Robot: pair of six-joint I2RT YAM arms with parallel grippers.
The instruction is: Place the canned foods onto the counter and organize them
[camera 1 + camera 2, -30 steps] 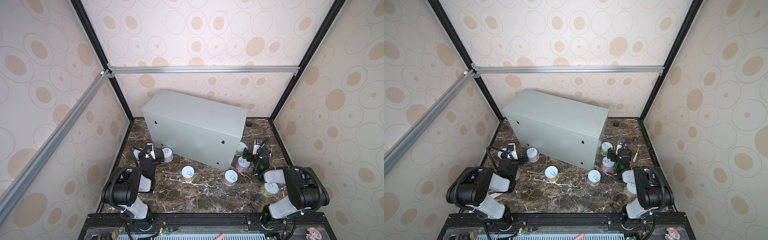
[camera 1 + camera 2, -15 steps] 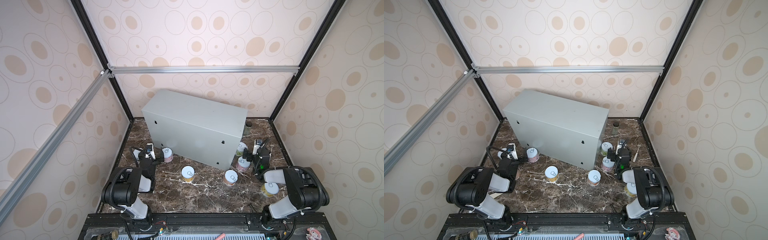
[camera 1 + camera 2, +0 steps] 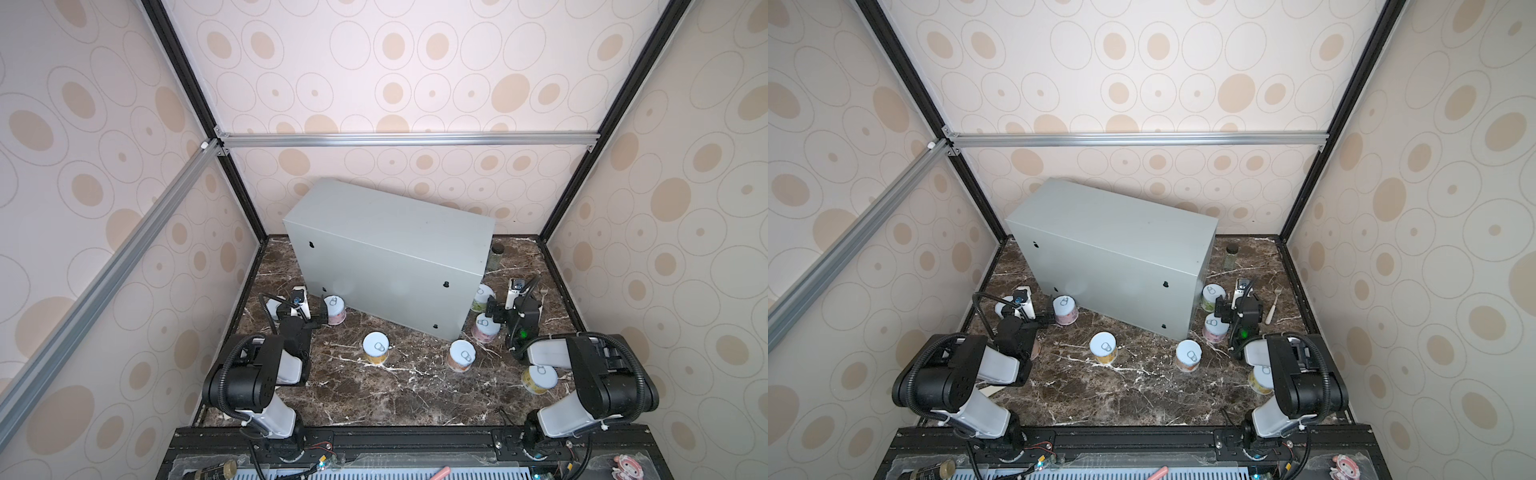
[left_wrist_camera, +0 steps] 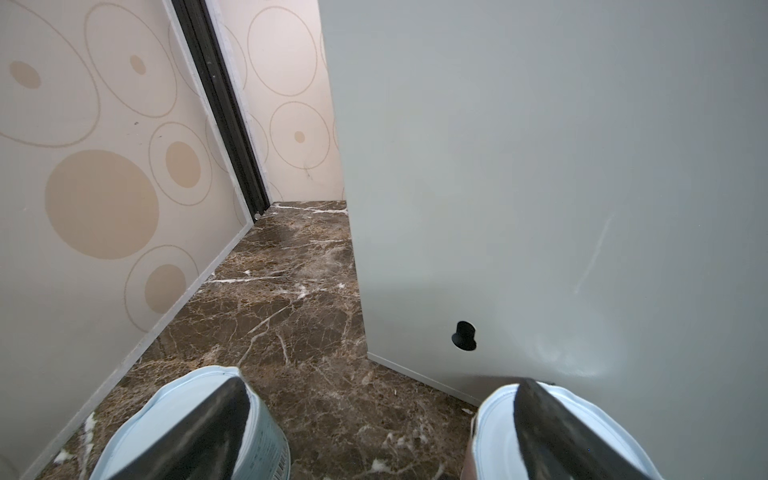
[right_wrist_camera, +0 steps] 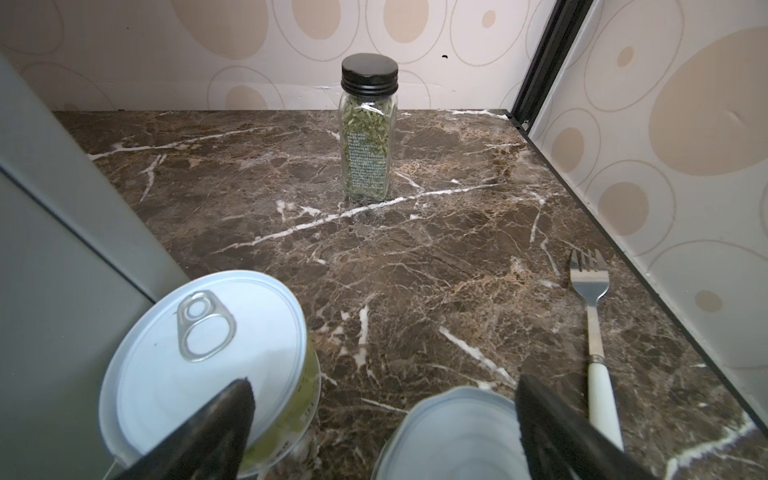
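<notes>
Canned foods (image 3: pixel 1104 347) stand upright on the brown marble surface (image 3: pixel 395 395), spread around the foot of the grey counter (image 3: pixel 386 257).

The left pincer (image 3: pixel 302 311) hangs low with its jaws wide apart and nothing between them. In the left wrist view, one fingertip (image 4: pixel 224 399) overlaps the lid of a teal tin (image 4: pixel 137 424) and the other overlaps the lid of a pink tin (image 4: pixel 494 419). Whether either finger touches a lid cannot be told. The counter's front face rises just ahead of this pincer, beside the pink tin.

The right pincer (image 3: pixel 513 311) is also spread wide and empty. Under its inner finger sits a green tin (image 5: pixel 199 361), pull-tab up, close against the counter's end. Another tin (image 3: pixel 484 328) lies below the gap, nearer the wrist, with its lid partly under the outer finger. Straight ahead of this pincer, well apart, stands a glass jar (image 5: pixel 368 137) with a black lid. A fork (image 5: pixel 594 332) lies flat off its outer side, tines pointing away.

Between the two pincers, closer to the arm bases, stand a yellow tin (image 3: pixel 376 347) and an orange tin (image 3: pixel 461 355). Another yellow tin (image 3: pixel 539 378) sits behind the right pincer, beside its arm.
</notes>
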